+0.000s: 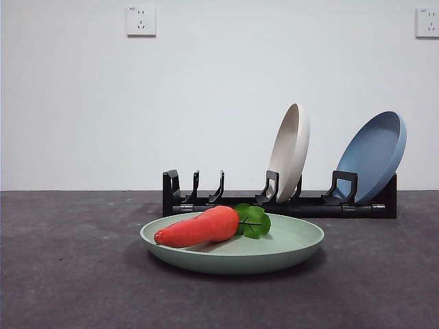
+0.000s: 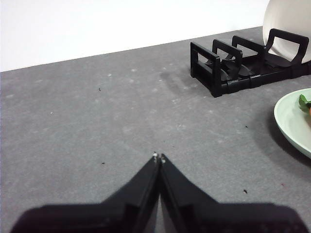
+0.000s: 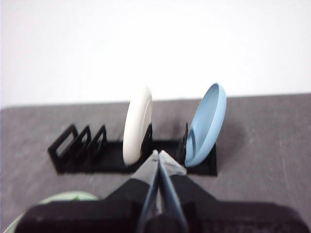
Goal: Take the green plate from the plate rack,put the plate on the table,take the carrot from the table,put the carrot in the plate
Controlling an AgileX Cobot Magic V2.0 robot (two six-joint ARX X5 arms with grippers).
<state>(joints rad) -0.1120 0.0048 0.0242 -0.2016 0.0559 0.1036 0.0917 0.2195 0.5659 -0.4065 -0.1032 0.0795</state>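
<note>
The green plate [image 1: 233,255] lies flat on the table [image 1: 68,274] in front of the plate rack [image 1: 281,203]. The carrot [image 1: 199,227] lies in the plate, its green leaves toward the rack. The plate's rim also shows in the left wrist view [image 2: 294,121] and the right wrist view [image 3: 58,199]. My left gripper [image 2: 159,157] is shut and empty above bare table, left of the plate. My right gripper [image 3: 158,154] is shut and empty, back from the rack [image 3: 97,155]. Neither gripper shows in the front view.
A beige plate [image 1: 291,151] and a blue plate [image 1: 374,156] stand upright in the rack's right-hand slots. The rack's left slots hold nothing. A white wall with two sockets stands behind the table.
</note>
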